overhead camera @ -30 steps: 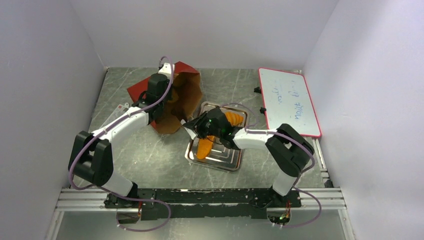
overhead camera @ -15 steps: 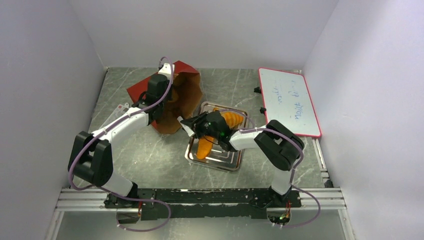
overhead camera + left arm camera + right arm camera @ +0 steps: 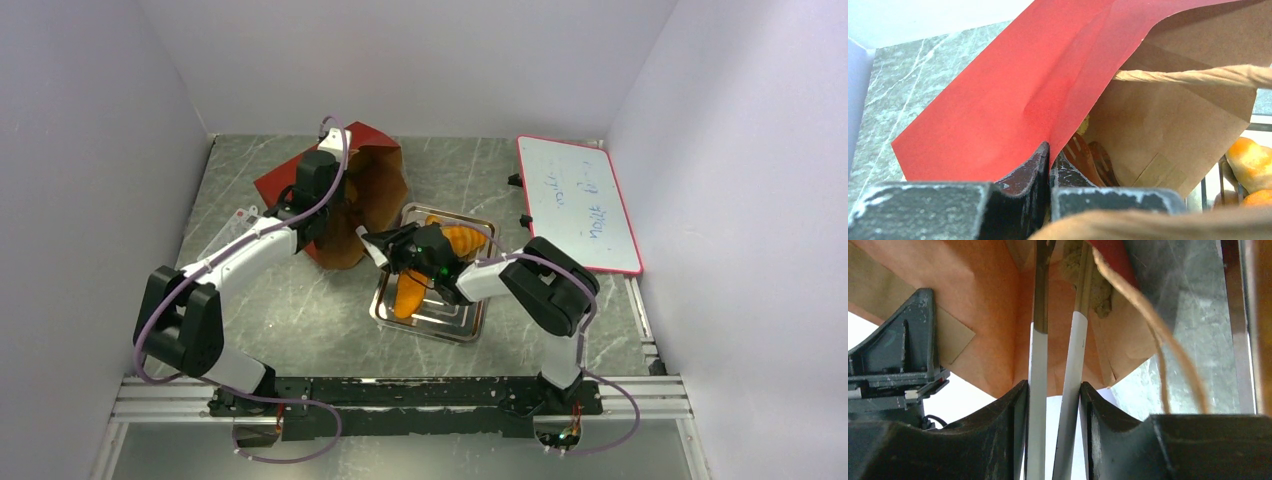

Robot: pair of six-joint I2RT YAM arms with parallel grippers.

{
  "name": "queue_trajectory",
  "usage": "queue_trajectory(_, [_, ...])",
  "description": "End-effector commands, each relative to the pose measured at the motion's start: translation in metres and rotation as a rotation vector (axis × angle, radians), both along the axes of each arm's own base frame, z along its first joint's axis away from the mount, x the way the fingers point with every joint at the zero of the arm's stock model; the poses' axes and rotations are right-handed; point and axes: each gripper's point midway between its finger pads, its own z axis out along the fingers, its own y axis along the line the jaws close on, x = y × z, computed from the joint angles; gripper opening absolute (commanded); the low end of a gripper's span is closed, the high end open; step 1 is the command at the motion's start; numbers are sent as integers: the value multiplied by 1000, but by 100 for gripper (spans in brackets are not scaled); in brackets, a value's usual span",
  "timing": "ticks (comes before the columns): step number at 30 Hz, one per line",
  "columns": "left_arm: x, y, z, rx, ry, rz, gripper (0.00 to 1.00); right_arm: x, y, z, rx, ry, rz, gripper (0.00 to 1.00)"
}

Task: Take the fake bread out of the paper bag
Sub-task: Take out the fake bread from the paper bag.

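With left jaws clamped on the paper bag (image 3: pixel 375 195) wall, holding its mouth open, and right jaws pinching the tongs (image 3: pixel 1070 365), I should close the tips squarely on the fake bread (image 3: pixel 1100 290) apparently inside, then lift toward the tray (image 3: pixel 462 322).

A grey marbled desk (image 3: pixel 300 310) carries a rectangular silver metal tray (image 3: pixel 458 326) near its middle. At the far right lies a red-framed whiteboard (image 3: pixel 585 205) with blue scribbles, slightly askew. Near the left wall lies a small pale flat item (image 3: pixel 238 215), too small to identify. Slim white-handled tongs (image 3: pixel 1037 390) end in metal tips.
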Motion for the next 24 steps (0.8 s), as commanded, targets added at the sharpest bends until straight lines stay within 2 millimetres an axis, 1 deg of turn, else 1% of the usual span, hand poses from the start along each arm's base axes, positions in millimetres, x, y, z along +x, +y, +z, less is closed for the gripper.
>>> queue_trajectory(1, [-4,-3,21,-38,-58,1,7,15,3,9,43,-19,-48,42])
queue_trajectory(16, [-16,-8,25,-37,-48,-28,7,35,11,-3,27,-51,-63,42])
queue_trajectory(18, [-17,-8,28,-36,-51,-29,7,38,13,-3,16,-62,-62,43])
queue_trajectory(20, [-18,-7,30,-37,-53,-30,7,40,16,1,20,-75,-61,43])
queue_trajectory(21, [-19,-7,31,-38,-56,-31,7,41,17,-7,11,-66,-59,43])
queue_trajectory(22, [-20,-7,32,-38,-58,-32,7,42,18,-11,11,-61,-56,43])
queue_trajectory(24, [-20,-6,34,-37,-63,-31,7,43,20,-14,17,-59,-55,43])
